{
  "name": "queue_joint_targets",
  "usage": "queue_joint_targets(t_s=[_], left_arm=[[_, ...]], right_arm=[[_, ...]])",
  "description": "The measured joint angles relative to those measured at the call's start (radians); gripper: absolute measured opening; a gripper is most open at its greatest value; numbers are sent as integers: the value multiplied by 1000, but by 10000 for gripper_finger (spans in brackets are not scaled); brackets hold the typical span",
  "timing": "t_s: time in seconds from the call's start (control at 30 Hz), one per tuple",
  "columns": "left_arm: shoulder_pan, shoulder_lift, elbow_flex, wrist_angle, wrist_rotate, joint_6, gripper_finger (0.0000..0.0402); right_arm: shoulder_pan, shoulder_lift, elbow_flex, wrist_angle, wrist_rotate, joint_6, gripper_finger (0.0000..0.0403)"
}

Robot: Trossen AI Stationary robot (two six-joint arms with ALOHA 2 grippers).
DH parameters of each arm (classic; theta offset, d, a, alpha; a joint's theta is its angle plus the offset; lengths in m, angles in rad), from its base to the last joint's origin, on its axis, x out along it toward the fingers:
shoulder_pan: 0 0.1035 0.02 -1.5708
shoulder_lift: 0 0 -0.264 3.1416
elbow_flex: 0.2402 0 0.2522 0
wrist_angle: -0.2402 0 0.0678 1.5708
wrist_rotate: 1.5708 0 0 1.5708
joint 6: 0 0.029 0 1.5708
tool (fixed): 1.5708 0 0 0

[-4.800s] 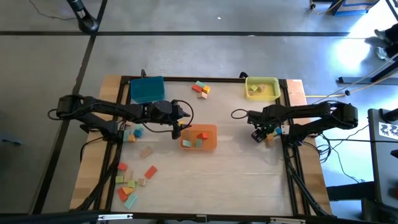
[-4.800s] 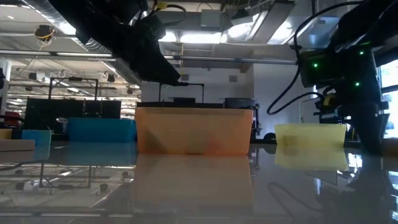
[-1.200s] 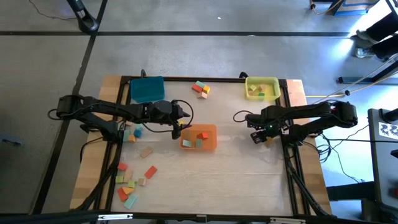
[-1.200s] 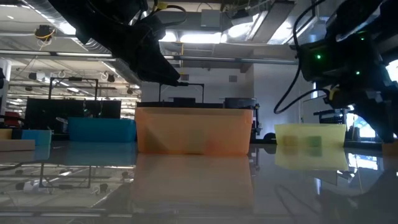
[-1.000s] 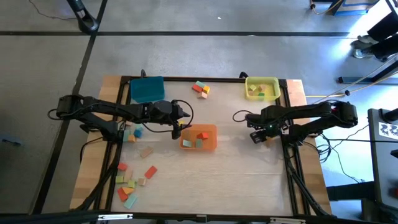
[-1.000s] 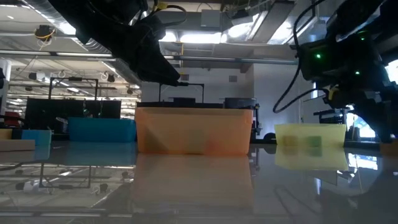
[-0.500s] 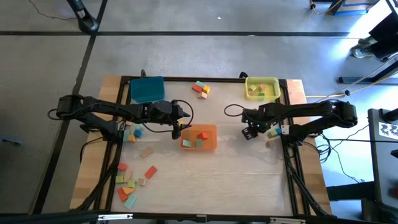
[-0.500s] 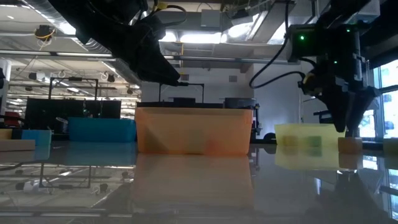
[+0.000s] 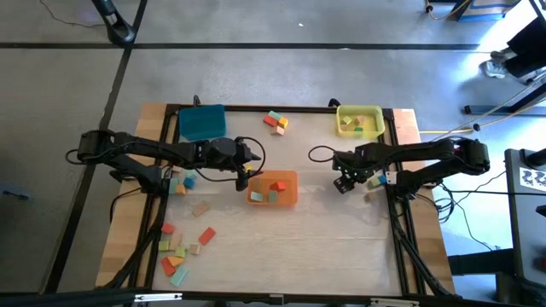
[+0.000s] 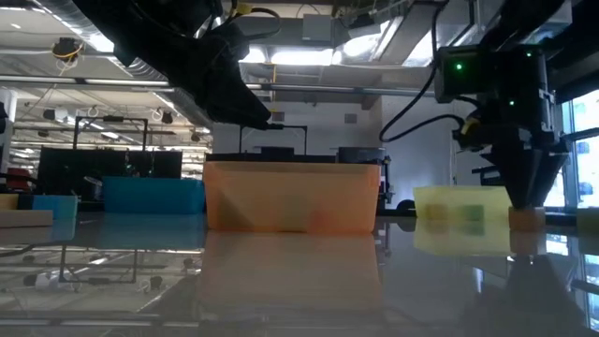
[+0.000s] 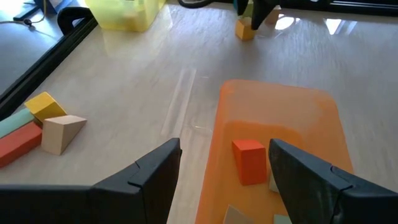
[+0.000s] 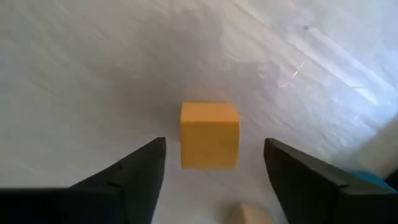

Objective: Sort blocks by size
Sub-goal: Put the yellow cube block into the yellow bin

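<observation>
An orange cube (image 12: pixel 209 135) stands on the table between the open fingers of my right gripper (image 12: pixel 211 152), which points down over it (image 10: pixel 526 204) without touching; the same orange cube (image 10: pixel 527 218) shows in the low view. My left gripper (image 9: pixel 248 178) hangs open over the left end of the orange tray (image 9: pixel 286 198), which holds a red block (image 11: pixel 250 160) and others. More blocks lie at the far middle (image 9: pixel 275 121), beside the left arm (image 9: pixel 181 182) and at the near left (image 9: pixel 181 249). The yellow tray (image 9: pixel 359 121) holds several small blocks.
A blue tray (image 9: pixel 202 124) stands at the far left. A tan block (image 9: pixel 373 194) lies just right of my right gripper. Bare table stretches between the orange tray and the near edge.
My right gripper has gone toward the table's left edge, toward the orange tray, and then sunk a little. The orange cube now stands on the table beneath it, where none showed a second ago.
</observation>
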Motion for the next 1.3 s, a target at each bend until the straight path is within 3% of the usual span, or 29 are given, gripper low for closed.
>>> queue_joint_targets(t_s=[0.23, 0.37, 0.6, 0.73, 0.97, 1.3], left_arm=[[0, 0, 0, 0, 0, 0, 232], [0, 0, -2, 4, 0, 4, 232], [0, 0, -3, 1, 0, 5, 232], [-1, 0, -3, 1, 0, 3, 232], [-1, 0, -3, 1, 0, 4, 232], [-1, 0, -3, 1, 0, 4, 232]], right_arm=[[0, 0, -84, 173, -22, -8, 289], [0, -1, -117, 228, -32, -22, 250], [0, -1, -122, 217, 22, -37, 141], [1, 0, -110, 210, 23, -64, 132], [0, -1, 27, 145, 40, -142, 135], [-39, -2, 337, -74, 344, -308, 134]])
